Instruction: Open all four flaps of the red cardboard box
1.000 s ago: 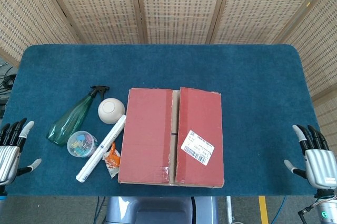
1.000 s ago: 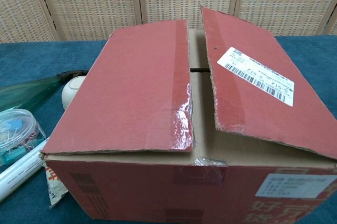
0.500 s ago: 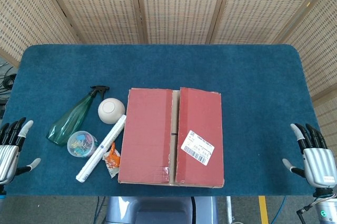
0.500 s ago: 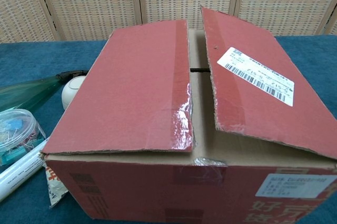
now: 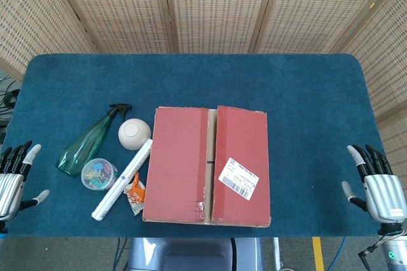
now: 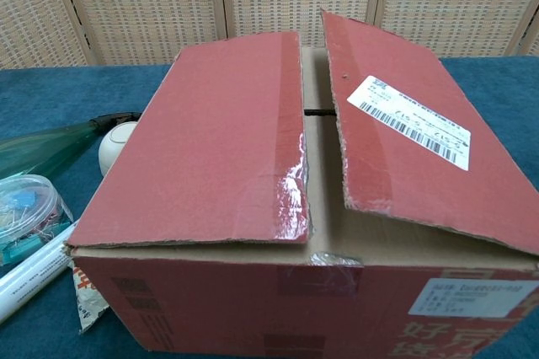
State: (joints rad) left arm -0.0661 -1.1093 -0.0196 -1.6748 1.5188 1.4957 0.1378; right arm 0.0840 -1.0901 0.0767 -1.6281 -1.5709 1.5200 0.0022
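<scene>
- Box (image 5: 206,165) sits at lower centre of your head view, on the blue table (image 5: 305,93), both top flaps down with a narrow gap between them.
- Your chest view shows the right flap (image 6: 413,140) tilted up slightly, the left flap (image 6: 219,140) lying flatter.
- Your left hand (image 5: 13,179) is at the lower left edge, fingers apart, holding nothing, well apart from the box.
- Your right hand (image 5: 376,185) is at the lower right edge, fingers apart, holding nothing.
- Left of the box you have a green bottle (image 5: 89,140), a white bowl (image 5: 134,133), a tub of clips (image 5: 98,173), a white tube (image 5: 122,179) and an orange packet (image 5: 135,194).
</scene>
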